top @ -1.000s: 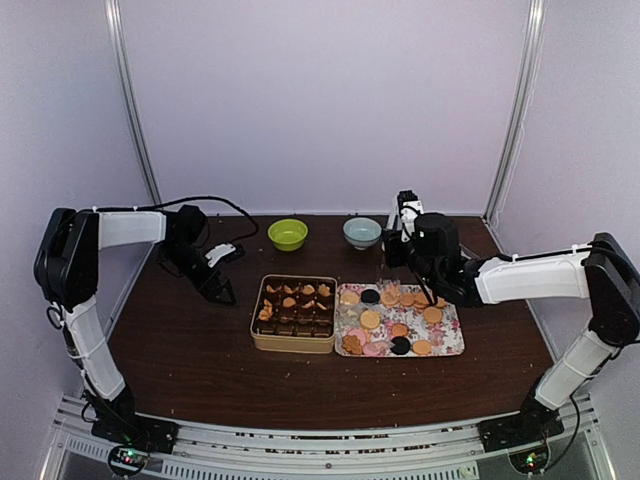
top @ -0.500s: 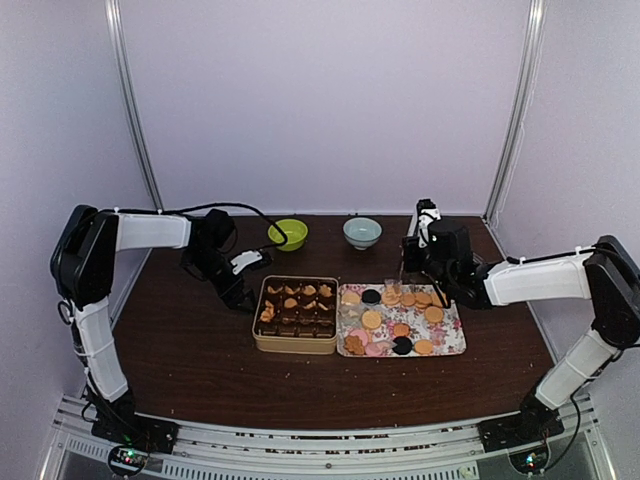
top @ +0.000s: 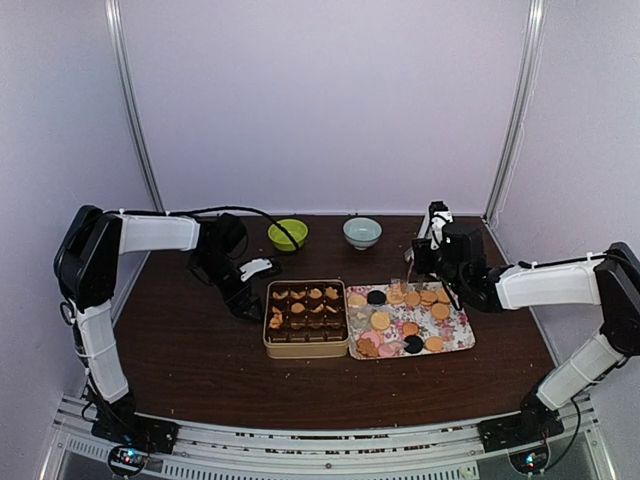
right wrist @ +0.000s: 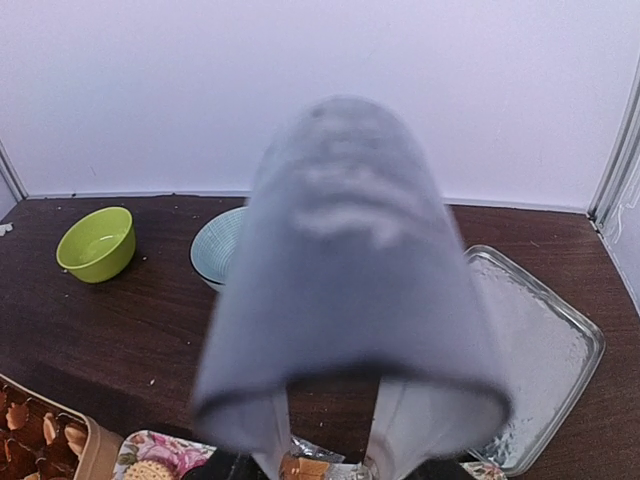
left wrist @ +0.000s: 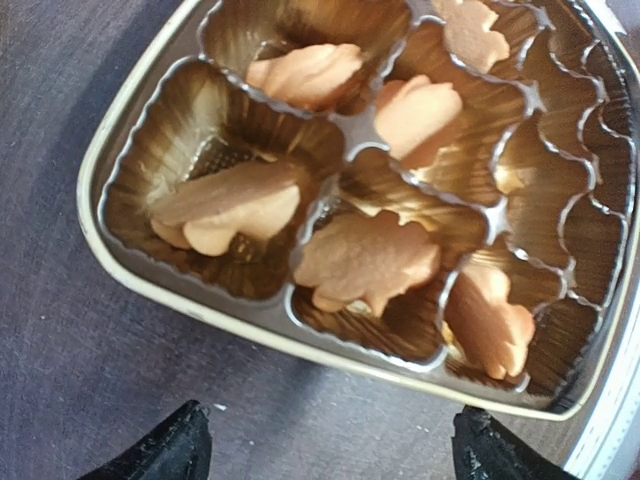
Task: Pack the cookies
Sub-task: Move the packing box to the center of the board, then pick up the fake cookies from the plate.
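walls (top: 320,100): pale lilac, plain | corner posts (top: 132,100): silver metal | table (top: 190,350): dark brown wood | light: soft, even

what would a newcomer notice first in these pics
The floral tray strewn with orange, pink and dark cookies sits mid-table, right of a tan tin whose brown cups hold a few more. The left end effector hovers open at the tin's left edge; a green bowl and a pale blue bowl stand at the back.
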